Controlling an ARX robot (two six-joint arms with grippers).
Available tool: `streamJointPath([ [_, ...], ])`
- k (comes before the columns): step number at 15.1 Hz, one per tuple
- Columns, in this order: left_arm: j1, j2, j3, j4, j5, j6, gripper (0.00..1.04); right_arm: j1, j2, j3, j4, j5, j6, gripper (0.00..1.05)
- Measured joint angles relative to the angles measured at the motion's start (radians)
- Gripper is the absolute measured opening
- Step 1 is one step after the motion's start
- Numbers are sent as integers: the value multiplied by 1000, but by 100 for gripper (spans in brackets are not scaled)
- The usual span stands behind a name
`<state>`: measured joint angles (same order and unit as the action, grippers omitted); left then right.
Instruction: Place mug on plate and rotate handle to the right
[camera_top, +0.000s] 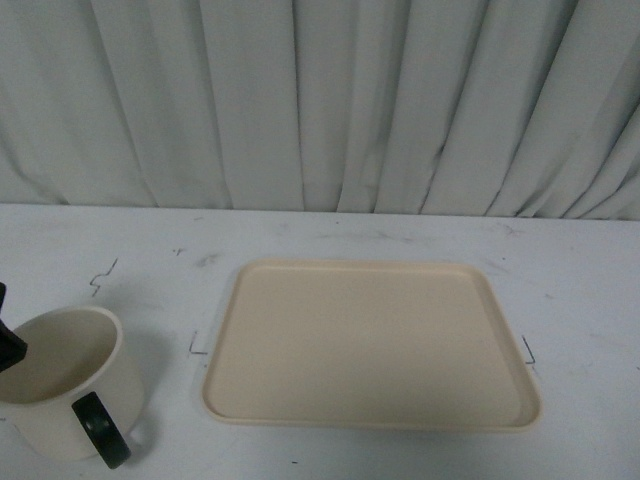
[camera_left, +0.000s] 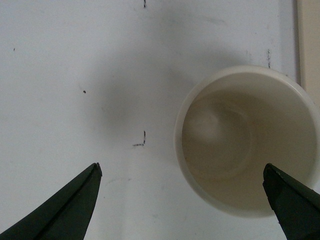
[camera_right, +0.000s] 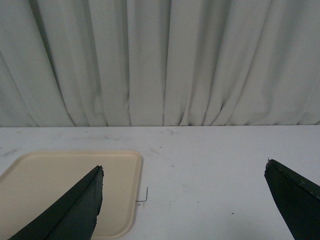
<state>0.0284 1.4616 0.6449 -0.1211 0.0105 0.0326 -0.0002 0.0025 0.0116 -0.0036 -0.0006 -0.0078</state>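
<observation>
The cream mug (camera_top: 70, 385) stands upright and empty on the table, left of the plate (camera_top: 370, 345). Its black handle (camera_top: 102, 430) points toward the camera, slightly to the right. The beige plate lies flat with nothing on it. My left gripper (camera_left: 182, 167) hangs open above the mug (camera_left: 247, 140). One fingertip (camera_left: 282, 192) is over the mug's rim and the other is over bare table. Only a dark bit of this gripper shows at the front view's left edge. My right gripper (camera_right: 183, 165) is open and empty, well above the table beside the plate's corner (camera_right: 50, 180).
The white table (camera_top: 400, 235) carries small black corner marks (camera_top: 195, 345) beside the plate's sides. A pale pleated curtain (camera_top: 320, 100) closes off the back. A strip of the plate's rim (camera_left: 310, 45) shows beyond the mug in the left wrist view.
</observation>
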Motion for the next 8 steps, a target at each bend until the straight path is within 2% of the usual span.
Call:
streamJointPath([
  [8, 11, 198, 62, 83, -32, 8, 98, 0, 0, 0, 0, 0, 0, 98],
])
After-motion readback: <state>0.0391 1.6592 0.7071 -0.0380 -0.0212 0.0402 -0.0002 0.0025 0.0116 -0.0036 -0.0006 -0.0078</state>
